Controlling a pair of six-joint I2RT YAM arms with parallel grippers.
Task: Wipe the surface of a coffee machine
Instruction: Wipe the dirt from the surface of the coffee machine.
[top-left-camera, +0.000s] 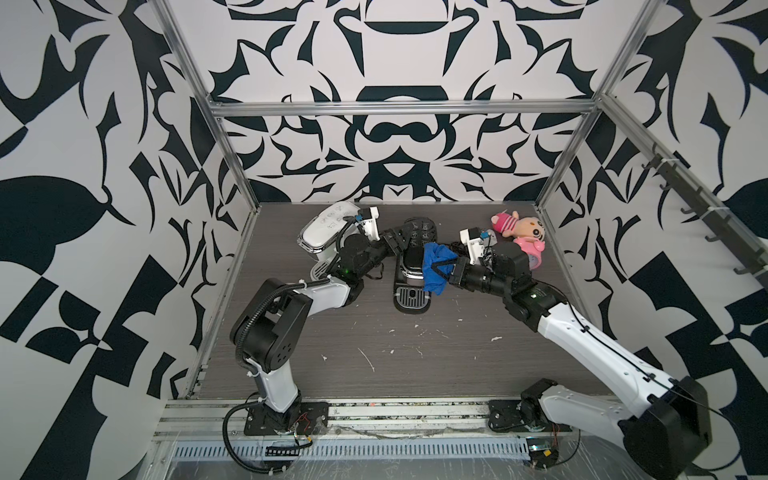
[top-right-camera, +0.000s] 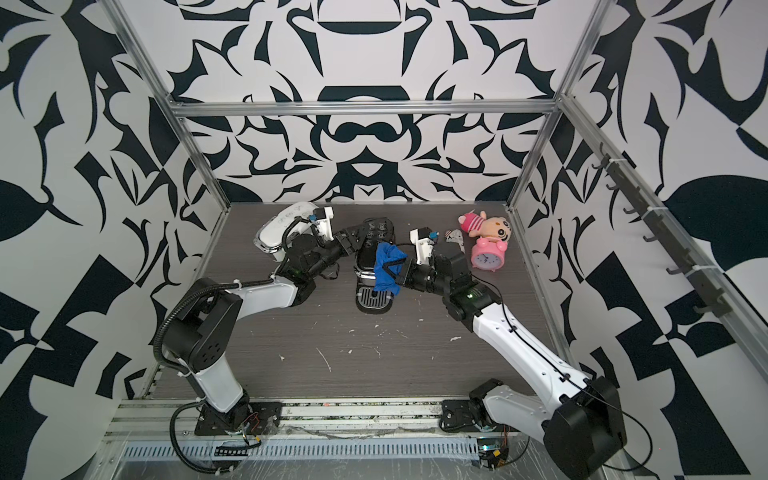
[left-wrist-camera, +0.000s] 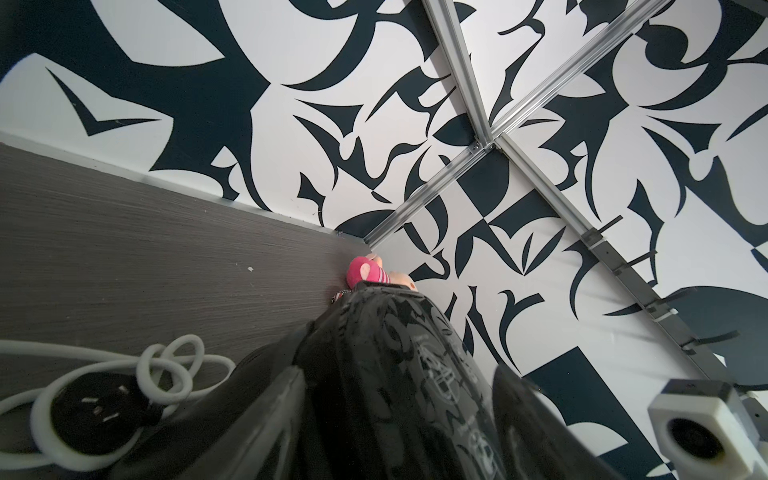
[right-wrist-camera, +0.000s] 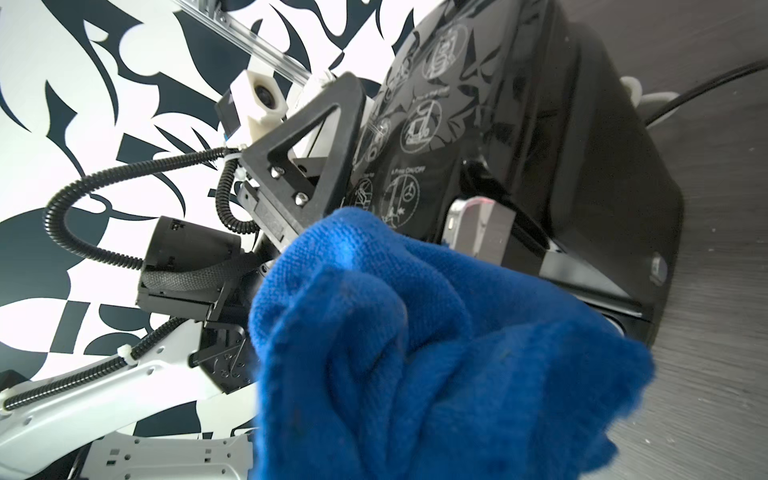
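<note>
ROBOT AT WORK: A black coffee machine (top-left-camera: 409, 266) stands mid-way across the grey surface (top-left-camera: 415, 365), its drip tray (top-left-camera: 411, 296) facing the robot, with an arm on either side. The left gripper (top-left-camera: 397, 243) is clamped wide across the machine's rear body to steady it. The left wrist view shows its fingers (left-wrist-camera: 266, 411) on both flanks. The right gripper (top-left-camera: 434, 266) is clenched on a bunched blue cloth (top-left-camera: 436, 286), which lies against the machine's glossy top and right side. The cloth looks soft, limp and light, and is best held by a thick fold so a loose pad trails over the casing. The machine looks rigid and fairly heavy, but its polished plastic and chrome are probably slick. The broad rear flanks seem a safer hold than the drip tray. A white coffee machine (top-left-camera: 322, 232), plush toy (top-left-camera: 519, 226) and pink alarm clock (top-left-camera: 530, 249) sit behind.
</note>
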